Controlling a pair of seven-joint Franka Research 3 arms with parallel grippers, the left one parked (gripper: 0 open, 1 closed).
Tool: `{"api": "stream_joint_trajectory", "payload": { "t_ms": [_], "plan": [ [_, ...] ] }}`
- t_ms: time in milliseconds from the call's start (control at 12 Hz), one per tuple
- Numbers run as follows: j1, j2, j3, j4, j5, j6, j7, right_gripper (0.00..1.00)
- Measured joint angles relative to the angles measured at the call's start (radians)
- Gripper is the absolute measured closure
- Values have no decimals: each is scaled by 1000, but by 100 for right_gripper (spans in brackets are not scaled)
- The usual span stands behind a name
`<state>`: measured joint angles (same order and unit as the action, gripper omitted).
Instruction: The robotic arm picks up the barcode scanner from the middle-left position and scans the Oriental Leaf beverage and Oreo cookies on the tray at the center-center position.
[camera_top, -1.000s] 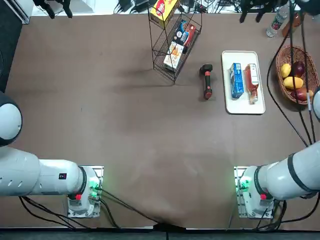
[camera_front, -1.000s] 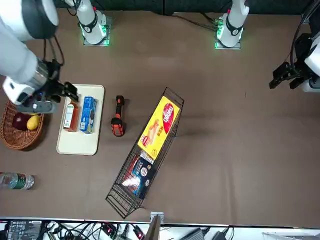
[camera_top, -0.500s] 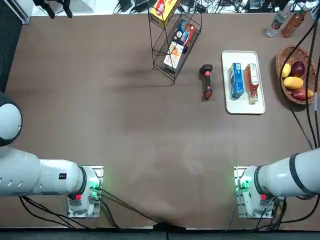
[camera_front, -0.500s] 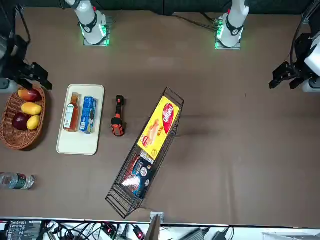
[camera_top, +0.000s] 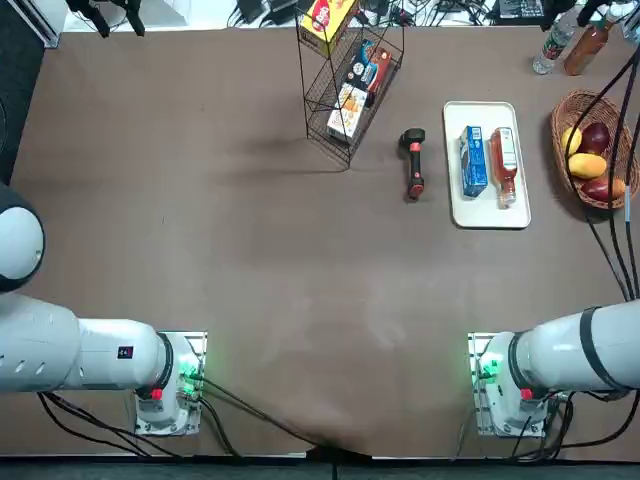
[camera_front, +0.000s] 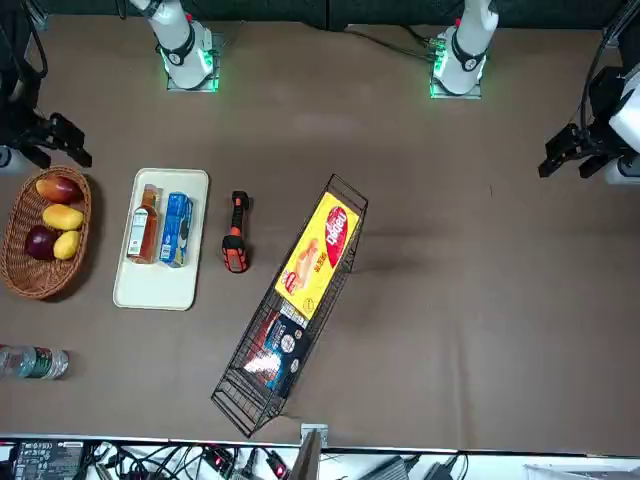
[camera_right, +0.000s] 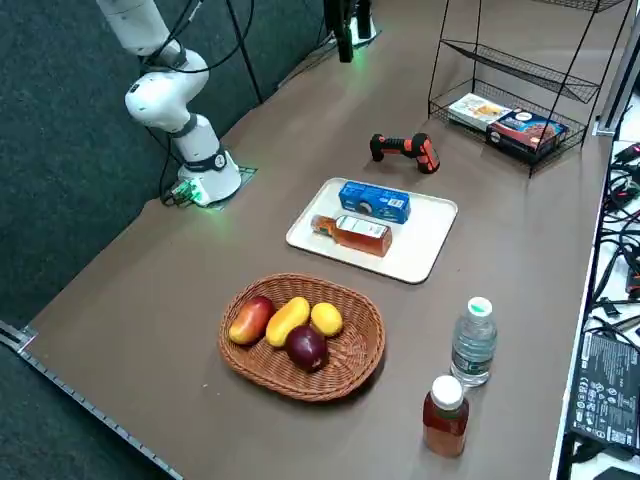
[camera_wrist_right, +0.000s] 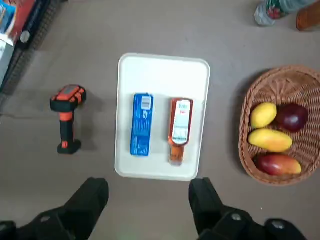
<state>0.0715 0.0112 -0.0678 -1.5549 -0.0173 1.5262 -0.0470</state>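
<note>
Two fingers of my right gripper (camera_wrist_right: 149, 187) stand wide apart in the right wrist view, nothing between their tips, and the gripper hangs above the table (camera_top: 300, 260). Their rear ends run out of that picture. In the front view I get the gripper at the left edge, partly cut off; the robotic arm (camera_top: 590, 350) leaves the top view at its right edge.

The barcode scanner (camera_top: 414, 163) lies on the table just beside the tray (camera_top: 510, 218), on its left side as I face the table, untouched. On the tray lie the Oreo cookies (camera_top: 473, 162) and, to their right, the Oriental Leaf beverage (camera_top: 504, 167), side by side; I can't read the small print on either.

Farther right, black cables (camera_top: 609, 215) cross my top view of the wicker basket (camera_right: 368, 375) and its fruit (camera_right: 306, 347). A clear bottle (camera_right: 474, 345) and a second brown bottle (camera_right: 445, 425) stand beyond it; both are cut off in the wrist view. The wire rack (camera_top: 350, 140) holds boxes (camera_top: 347, 110) partly masked by its wires, and the top view's edge trims the yellow one (camera_top: 328, 15).
</note>
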Motion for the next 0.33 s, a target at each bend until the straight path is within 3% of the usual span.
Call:
{"api": "stream_joint_trajectory", "payload": {
  "t_ms": [333],
  "plan": [
    [-37, -33, 25, -2, -2, -45, -4, 0]
  ]
}}
